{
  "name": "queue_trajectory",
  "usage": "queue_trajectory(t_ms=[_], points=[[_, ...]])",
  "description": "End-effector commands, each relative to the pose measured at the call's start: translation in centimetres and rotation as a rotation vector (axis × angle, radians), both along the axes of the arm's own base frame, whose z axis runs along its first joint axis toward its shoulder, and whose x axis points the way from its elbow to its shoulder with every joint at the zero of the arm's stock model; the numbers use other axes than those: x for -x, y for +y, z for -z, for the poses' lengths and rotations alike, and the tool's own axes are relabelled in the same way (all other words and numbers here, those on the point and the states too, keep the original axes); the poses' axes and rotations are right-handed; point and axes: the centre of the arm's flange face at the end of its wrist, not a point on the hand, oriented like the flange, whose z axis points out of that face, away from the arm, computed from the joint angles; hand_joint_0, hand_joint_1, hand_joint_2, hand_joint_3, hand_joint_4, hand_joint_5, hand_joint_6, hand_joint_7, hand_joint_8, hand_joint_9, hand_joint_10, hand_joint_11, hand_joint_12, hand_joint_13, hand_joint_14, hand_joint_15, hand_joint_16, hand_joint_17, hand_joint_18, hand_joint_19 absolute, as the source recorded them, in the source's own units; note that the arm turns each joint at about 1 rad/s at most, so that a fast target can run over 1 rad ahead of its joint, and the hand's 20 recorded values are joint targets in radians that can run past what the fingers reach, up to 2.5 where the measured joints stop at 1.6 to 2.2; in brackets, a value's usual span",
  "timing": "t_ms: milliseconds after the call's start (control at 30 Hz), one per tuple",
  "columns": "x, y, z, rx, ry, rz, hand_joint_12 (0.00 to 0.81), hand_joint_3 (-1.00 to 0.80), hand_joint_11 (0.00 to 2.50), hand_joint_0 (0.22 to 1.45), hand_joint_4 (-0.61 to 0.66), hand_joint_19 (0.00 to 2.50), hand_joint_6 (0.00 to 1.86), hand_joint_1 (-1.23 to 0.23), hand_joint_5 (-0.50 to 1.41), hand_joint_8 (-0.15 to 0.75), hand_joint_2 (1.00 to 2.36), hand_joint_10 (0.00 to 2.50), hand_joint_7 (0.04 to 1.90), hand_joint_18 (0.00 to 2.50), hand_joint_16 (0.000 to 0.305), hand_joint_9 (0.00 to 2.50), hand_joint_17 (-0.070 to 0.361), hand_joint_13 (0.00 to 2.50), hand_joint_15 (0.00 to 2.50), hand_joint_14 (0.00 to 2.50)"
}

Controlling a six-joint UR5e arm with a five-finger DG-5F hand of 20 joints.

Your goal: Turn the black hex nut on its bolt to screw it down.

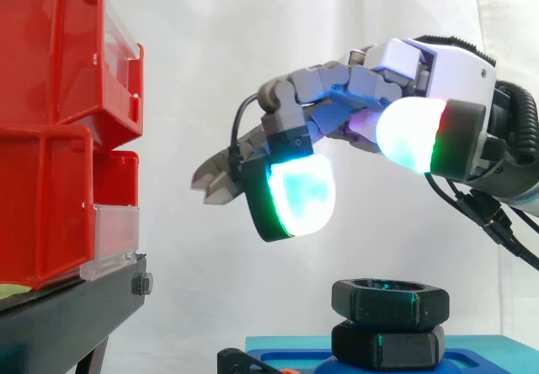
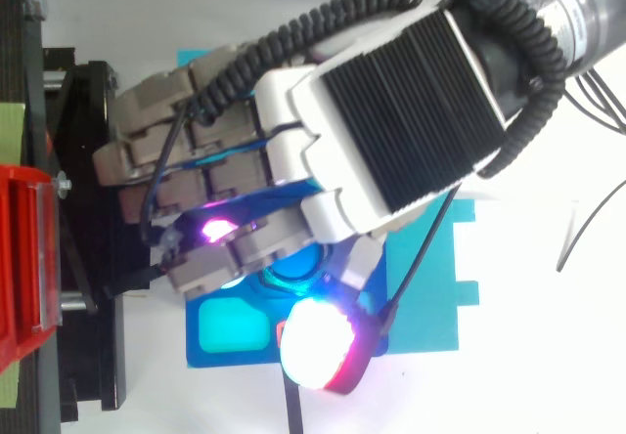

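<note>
The black hex nut (image 1: 389, 300) sits on top of a second black hex piece (image 1: 387, 345) on a blue base (image 1: 286, 346). My hand (image 1: 446, 66) hovers above and slightly left of the nut without touching it. Its fingers arch forward and bend downward, and one cyan-green fingertip (image 1: 299, 193) hangs about a nut's height above the nut's left edge. The white and red thumb pad (image 1: 413, 134) stands apart from the fingers, with nothing between them. In the top view the hand (image 2: 391, 111) covers most of the nut, and the thumb pad (image 2: 318, 341) glows over the blue base (image 2: 421, 307).
Stacked red bins (image 1: 50, 96) rest on a black stand (image 1: 76, 307) to the left, a short gap from the fingertips. The red bin (image 2: 20, 258) and the stand (image 2: 88, 356) run along the left edge in the top view. A white curtain hangs behind.
</note>
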Motion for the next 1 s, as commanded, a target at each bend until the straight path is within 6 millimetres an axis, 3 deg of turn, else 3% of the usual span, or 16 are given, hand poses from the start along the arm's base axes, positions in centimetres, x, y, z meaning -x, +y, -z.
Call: queue_trajectory(t_ms=[0, 167, 433, 833, 967], points=[[-0.5, 1.9, 0.2, -0.012, 0.003, 0.014, 0.319, -0.50, 0.14, 0.50, 0.19, 0.34, 0.50, -0.16, 0.00, 0.260, 1.00, 0.01, 1.55, 0.59, 0.053, 0.86, 0.120, 0.67, 0.15, 0.01], [-0.2, 3.2, 1.9, -0.026, 0.030, 0.033, 0.322, -0.50, 0.13, 0.50, 0.19, 0.34, 0.50, -0.16, -0.01, 0.263, 1.00, 0.00, 1.47, 0.60, 0.053, 0.85, 0.120, 0.66, 0.14, 0.01], [-0.5, 4.4, 2.0, -0.028, 0.021, 0.030, 0.321, -0.50, 0.14, 0.50, 0.20, 0.34, 0.50, -0.17, -0.02, 0.260, 1.00, 0.00, 1.39, 0.60, 0.053, 0.85, 0.120, 0.66, 0.14, 0.01], [0.5, 4.1, 4.3, -0.023, 0.056, 0.035, 0.322, -0.50, 0.11, 0.50, 0.20, 0.34, 0.50, -0.18, -0.03, 0.257, 1.00, 0.00, 1.21, 0.60, 0.053, 0.83, 0.120, 0.65, 0.13, 0.01], [0.4, 3.7, 4.1, -0.025, 0.033, 0.037, 0.322, -0.50, 0.12, 0.50, 0.20, 0.34, 0.50, -0.18, -0.03, 0.257, 1.00, 0.00, 1.20, 0.60, 0.053, 0.83, 0.120, 0.65, 0.13, 0.01]])
